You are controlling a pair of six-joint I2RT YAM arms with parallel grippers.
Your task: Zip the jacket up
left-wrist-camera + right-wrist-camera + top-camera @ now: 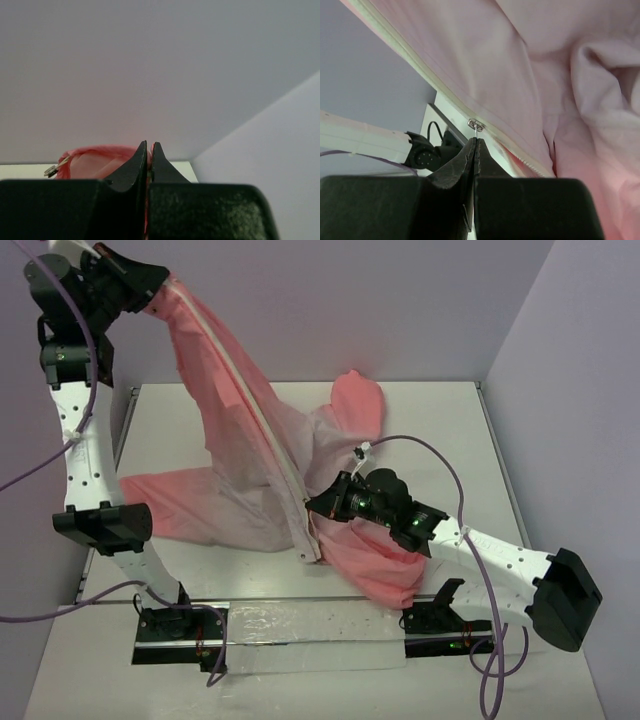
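The salmon-pink jacket [240,440] is stretched from high at the back left down onto the table. Its light zipper [262,420] runs as a diagonal line along it. My left gripper [160,287] is raised at the top left and shut on the jacket's upper end. In the left wrist view the gripper [149,145] pinches pink fabric [95,156]. My right gripper [312,508] is low on the zipper, shut on the zipper pull. In the right wrist view the gripper [475,141] sits just under the metal slider [475,124]. One sleeve [165,502] lies flat to the left.
The white table [440,420] is boxed in by grey walls at the back and right. A purple cable [450,465] loops over my right arm. A clear plastic strip [310,630] lies between the arm bases at the front edge. The hood [358,400] lies behind my right gripper.
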